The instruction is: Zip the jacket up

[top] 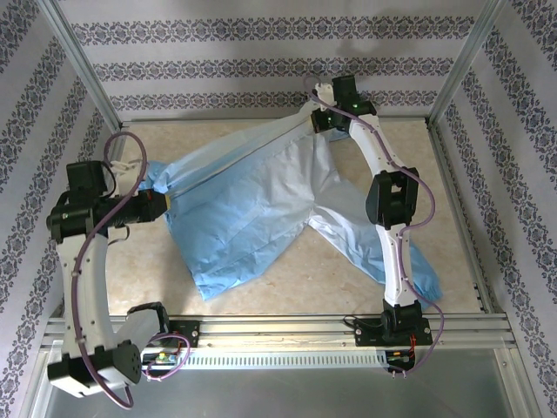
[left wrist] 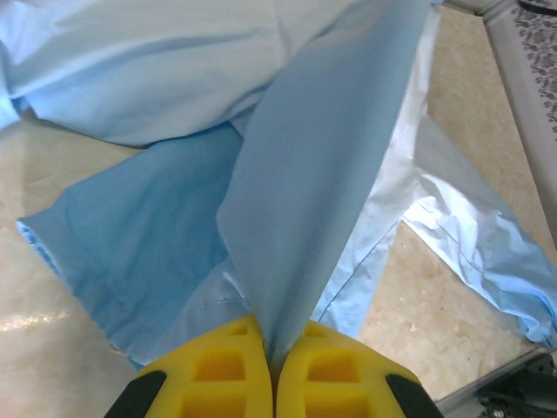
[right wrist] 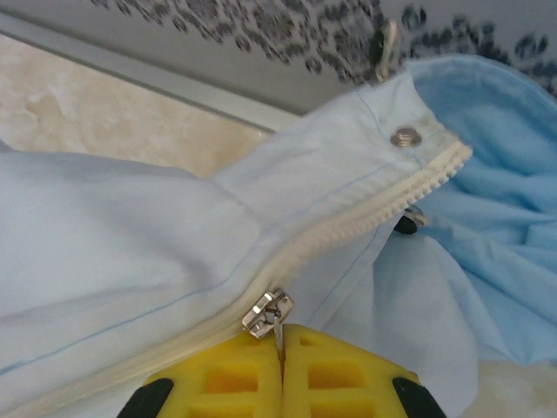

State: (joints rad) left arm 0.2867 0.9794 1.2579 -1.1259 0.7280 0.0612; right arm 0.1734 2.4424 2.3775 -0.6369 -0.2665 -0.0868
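Note:
The light-blue jacket (top: pixel 252 205) lies stretched across the table between my two grippers. My left gripper (top: pixel 159 205) is at its left end, and in the left wrist view its yellow fingers (left wrist: pixel 228 370) are shut on a taut fold of the jacket fabric (left wrist: pixel 322 174). My right gripper (top: pixel 318 120) is at the far end near the back wall. There it (right wrist: pixel 280 336) is shut on the pull tab of the metal zipper slider (right wrist: pixel 268 312). The white zipper (right wrist: pixel 365 218) runs on up to the collar, beside a metal snap (right wrist: pixel 406 136).
One sleeve (top: pixel 425 272) trails under the right arm toward the right rail (top: pixel 461 209). The beige table (top: pixel 287 274) shows in front of the jacket. Patterned walls (top: pixel 261 61) and the metal front rail (top: pixel 287 329) enclose the space.

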